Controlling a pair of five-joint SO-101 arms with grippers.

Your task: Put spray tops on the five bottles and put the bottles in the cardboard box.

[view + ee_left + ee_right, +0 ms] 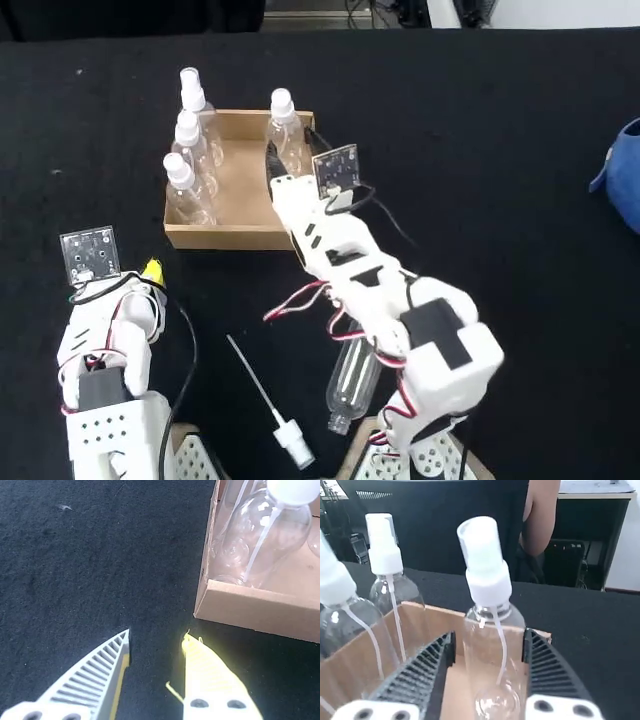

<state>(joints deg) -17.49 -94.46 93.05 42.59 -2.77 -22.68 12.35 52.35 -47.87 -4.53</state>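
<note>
The cardboard box (230,237) stands at the back middle of the black table. Three capped clear bottles (190,150) stand along its left side. A fourth capped bottle (284,125) stands at its right side, and my right gripper (275,162) straddles it. In the right wrist view this bottle (490,630) sits between the black fingers (427,672) with a small gap on one side, so the gripper (489,636) is open. An uncapped bottle (353,385) lies near the front, a loose spray top (292,438) beside it. My left gripper (157,636) is open and empty, just off the box corner (250,607).
A blue object (622,175) sits at the table's right edge. The right arm's body and wires (380,300) stretch from the front over the lying bottle towards the box. Bare black cloth lies left of the box.
</note>
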